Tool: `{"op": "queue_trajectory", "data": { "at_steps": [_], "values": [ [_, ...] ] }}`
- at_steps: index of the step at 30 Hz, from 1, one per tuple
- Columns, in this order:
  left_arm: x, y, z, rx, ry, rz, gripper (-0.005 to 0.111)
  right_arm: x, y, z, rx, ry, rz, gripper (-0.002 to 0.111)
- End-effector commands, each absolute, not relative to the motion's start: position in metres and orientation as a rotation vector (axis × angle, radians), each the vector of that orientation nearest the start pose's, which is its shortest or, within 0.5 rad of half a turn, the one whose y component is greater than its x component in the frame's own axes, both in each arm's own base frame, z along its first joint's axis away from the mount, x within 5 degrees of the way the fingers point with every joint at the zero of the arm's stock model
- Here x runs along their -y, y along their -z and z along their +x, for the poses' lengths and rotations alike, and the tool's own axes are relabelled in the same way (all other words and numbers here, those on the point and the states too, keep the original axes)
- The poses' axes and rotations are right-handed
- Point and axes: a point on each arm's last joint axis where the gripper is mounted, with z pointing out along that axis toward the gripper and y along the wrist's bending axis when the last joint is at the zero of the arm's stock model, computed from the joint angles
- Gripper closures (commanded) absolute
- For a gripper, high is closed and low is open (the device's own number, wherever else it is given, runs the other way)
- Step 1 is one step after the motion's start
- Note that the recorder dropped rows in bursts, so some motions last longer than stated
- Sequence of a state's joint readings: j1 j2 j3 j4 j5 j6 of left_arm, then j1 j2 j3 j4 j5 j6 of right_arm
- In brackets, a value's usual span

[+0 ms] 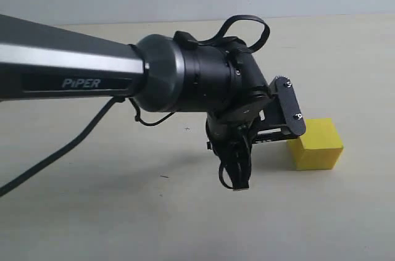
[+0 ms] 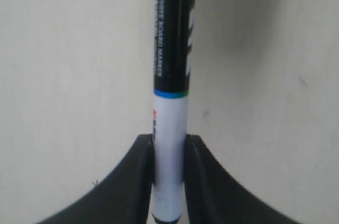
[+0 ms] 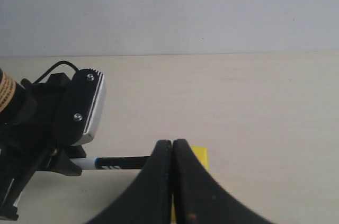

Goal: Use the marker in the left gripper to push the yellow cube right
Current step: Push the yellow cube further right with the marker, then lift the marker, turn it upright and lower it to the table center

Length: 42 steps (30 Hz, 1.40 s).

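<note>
The yellow cube (image 1: 316,144) rests on the pale table, just right of my left gripper (image 1: 266,135). That gripper (image 2: 169,147) is shut on the white barrel of the marker (image 2: 171,75), whose black cap sticks out ahead of the jaws. In the right wrist view the marker (image 3: 114,163) lies level, cap toward the yellow cube (image 3: 199,158). Its tip is hidden behind my right gripper (image 3: 172,143), so I cannot tell whether it touches the cube. The right gripper is shut with nothing in it. The cube does not show in the left wrist view.
The grey "PiPER" arm (image 1: 68,66) and its bulky black wrist (image 1: 203,76) span the left and middle of the exterior view, with black cables (image 1: 237,168) looping below. Bare table (image 1: 345,211) surrounds the cube.
</note>
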<state>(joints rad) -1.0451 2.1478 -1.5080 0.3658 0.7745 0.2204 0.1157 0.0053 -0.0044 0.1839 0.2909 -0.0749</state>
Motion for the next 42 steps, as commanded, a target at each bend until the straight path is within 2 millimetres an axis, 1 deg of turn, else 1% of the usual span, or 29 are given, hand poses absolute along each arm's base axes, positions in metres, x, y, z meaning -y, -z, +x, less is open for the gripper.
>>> {"op": "queue_trajectory", "data": {
  "at_steps": [1, 8, 11, 15, 24, 27, 29, 33, 34, 36, 38, 40, 41, 42],
  "values": [
    [0.371, -0.144, 0.242, -2.117, -0.278, 1.911, 0.107, -0.011, -0.188, 0.054, -1.768, -0.203, -0.053, 0.108],
    [0.362, -0.149, 0.239, -2.2, -0.351, 1.927, 0.107, -0.011, -0.188, 0.054, -1.768, -0.203, -0.053, 0.108],
    [0.361, -0.15, 0.238, -2.222, -0.346, 1.919, 0.107, -0.011, -0.188, 0.054, -1.768, -0.203, -0.053, 0.108],
    [0.369, -0.148, 0.23, -2.228, -0.224, 1.923, 0.107, -0.011, -0.188, 0.054, -1.768, -0.203, -0.053, 0.108],
    [0.39, -0.148, 0.206, -2.102, -0.158, 1.97, 0.107, -0.011, -0.188, 0.054, -1.768, -0.203, -0.053, 0.108],
    [0.388, -0.148, 0.204, -2.131, -0.185, 1.971, 0.107, -0.011, -0.188, 0.054, -1.768, -0.203, -0.053, 0.108],
    [0.38, -0.149, 0.208, -2.178, -0.263, 1.958, 0.107, -0.011, -0.188, 0.054, -1.768, -0.203, -0.053, 0.108],
    [0.363, -0.158, 0.227, -2.307, -0.426, 1.76, 0.107, -0.011, -0.188, 0.054, -1.768, -0.203, -0.053, 0.108],
    [0.359, -0.162, 0.233, -2.35, -0.435, 1.671, 0.107, -0.011, -0.188, 0.054, -1.768, -0.203, -0.053, 0.108],
    [0.351, -0.172, 0.244, -2.445, -0.397, 1.451, 0.107, -0.011, -0.188, 0.054, -1.768, -0.203, -0.053, 0.108],
    [0.342, -0.182, 0.256, -2.563, -0.326, 1.133, 0.107, -0.011, -0.188, 0.054, -1.768, -0.203, -0.053, 0.108],
    [0.33, -0.189, 0.269, -2.685, -0.249, 0.775, 0.107, -0.011, -0.188, 0.054, -1.768, -0.203, -0.053, 0.108],
    [0.324, -0.189, 0.274, -2.754, -0.207, 0.594, 0.107, -0.011, -0.188, 0.054, -1.768, -0.203, -0.053, 0.108],
    [0.32, -0.188, 0.278, -2.813, -0.16, 0.448, 0.107, -0.011, -0.188, 0.054, -1.768, -0.203, -0.053, 0.108]
  ]
}}
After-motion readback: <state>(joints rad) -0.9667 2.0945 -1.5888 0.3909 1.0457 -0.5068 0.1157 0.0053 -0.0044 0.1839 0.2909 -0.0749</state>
